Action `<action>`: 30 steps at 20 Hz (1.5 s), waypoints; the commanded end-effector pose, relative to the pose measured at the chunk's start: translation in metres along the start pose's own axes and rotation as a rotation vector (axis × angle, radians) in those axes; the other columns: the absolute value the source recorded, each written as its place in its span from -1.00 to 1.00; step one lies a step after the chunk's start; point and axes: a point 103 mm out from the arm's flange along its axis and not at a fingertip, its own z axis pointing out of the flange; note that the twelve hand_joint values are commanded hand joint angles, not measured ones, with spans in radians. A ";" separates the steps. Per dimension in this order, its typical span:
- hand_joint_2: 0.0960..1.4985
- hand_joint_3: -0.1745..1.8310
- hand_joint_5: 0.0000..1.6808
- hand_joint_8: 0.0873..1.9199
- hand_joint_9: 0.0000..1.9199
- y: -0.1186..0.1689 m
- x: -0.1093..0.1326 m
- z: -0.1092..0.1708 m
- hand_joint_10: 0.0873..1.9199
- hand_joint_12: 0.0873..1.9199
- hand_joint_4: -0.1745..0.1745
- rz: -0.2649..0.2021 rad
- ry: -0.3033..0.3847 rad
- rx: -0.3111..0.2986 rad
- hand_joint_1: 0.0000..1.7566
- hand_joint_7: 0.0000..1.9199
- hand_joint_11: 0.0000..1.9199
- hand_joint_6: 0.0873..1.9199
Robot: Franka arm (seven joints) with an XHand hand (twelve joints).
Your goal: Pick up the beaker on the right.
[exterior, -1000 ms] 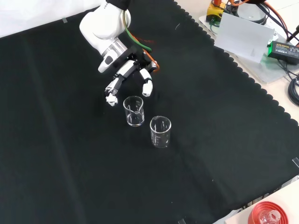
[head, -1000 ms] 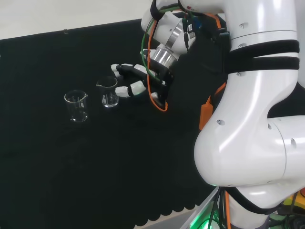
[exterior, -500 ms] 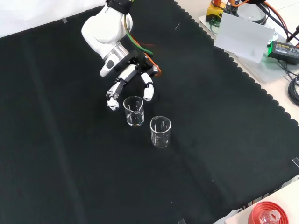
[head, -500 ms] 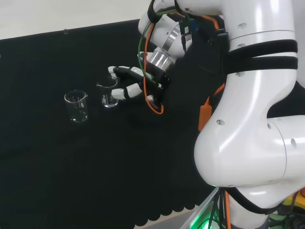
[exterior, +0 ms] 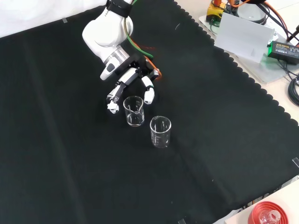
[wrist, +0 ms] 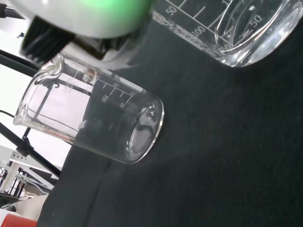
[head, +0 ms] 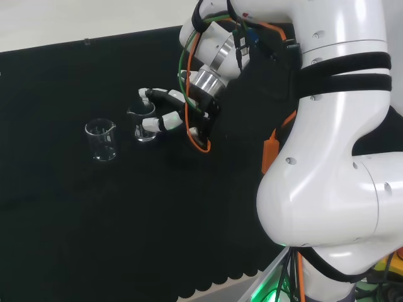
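Two clear glass beakers stand on the black cloth. In the head view the right beaker (head: pixel 143 123) is just left of the hand (head: pixel 175 108), and the other beaker (head: pixel 101 139) is farther left. In the front view the hand (exterior: pixel 132 77) comes from above, and its spread fingers (exterior: pixel 148 94) reach down either side of the nearer beaker (exterior: pixel 133 111). The second beaker (exterior: pixel 160 132) stands lower right of it. The hand is open and holds nothing. The wrist view shows one beaker (wrist: pixel 90 118) whole and another beaker (wrist: pixel 236 33) close and cut off by the edge.
The arm's white links (head: pixel 340 157) take up the head view's right. In the front view a white box (exterior: pixel 245 35) and cables lie off the cloth at the top right. A red ribbed ring (exterior: pixel 266 215) sits at the bottom right, past the scalloped edge.
The hand has crept toward the right beaker, leftward in the head view and downward in the front view. Its fingers now flank the beaker. Both beakers stay put.
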 end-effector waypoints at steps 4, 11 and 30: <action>-0.51 -0.13 -0.69 -0.42 -0.77 0.002 0.000 0.003 -0.36 0.08 -0.35 -0.001 0.014 -0.004 0.05 -0.82 -1.00 -1.00; -0.51 -0.15 -0.68 -0.42 -0.77 0.003 0.000 0.011 -0.35 0.09 -0.34 -0.002 0.019 -0.003 0.05 -0.81 -1.00 -1.00; -0.49 -0.18 -0.66 -0.42 -0.75 0.008 0.001 0.016 -0.35 0.12 -0.28 0.004 0.044 -0.006 0.05 -0.76 -1.00 -1.00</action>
